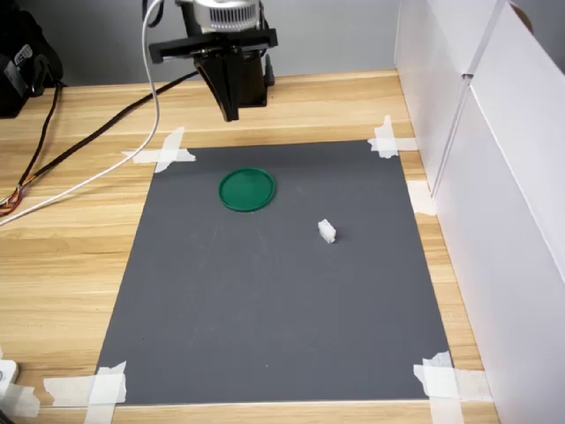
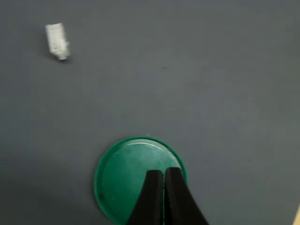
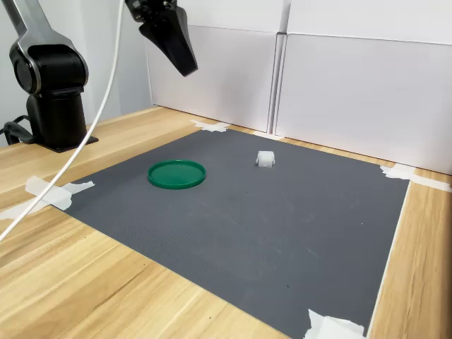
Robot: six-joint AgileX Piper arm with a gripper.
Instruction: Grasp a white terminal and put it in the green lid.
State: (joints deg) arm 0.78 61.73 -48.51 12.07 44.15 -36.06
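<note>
**Arm raised over the far mat edge; terminal loose on open mat**

Left to right in the first exterior view. Cables (image 1: 84, 168) trail across the bare wooden tabletop (image 1: 62, 265) at the left. A dark grey mat (image 1: 265, 318) covers the middle, held by white tape strips (image 1: 163, 152) at its four corners. A white panel wall (image 1: 503, 194) stands close along the mat's right edge, so room is tight on that side; the near and left sides are open.

The gripper (image 1: 231, 110) hangs high above the mat's far edge, clear of everything beneath it. Its fingers (image 2: 151, 197) are together, with only a thin slit between the tips in the wrist view, and nothing is held.

The green lid (image 1: 247, 189) lies flat on the far left-centre part of the mat, below and slightly nearer than the gripper. Its inside is bare green.

The white terminal (image 1: 327, 231) sits on the mat to the right of the lid and a little nearer the camera, well apart from it, with open mat all round. In the second exterior view the terminal (image 3: 265, 159) lies right of the lid (image 3: 176, 174), toward the white wall, with the arm's black base (image 3: 53, 92) at the far left.
</note>
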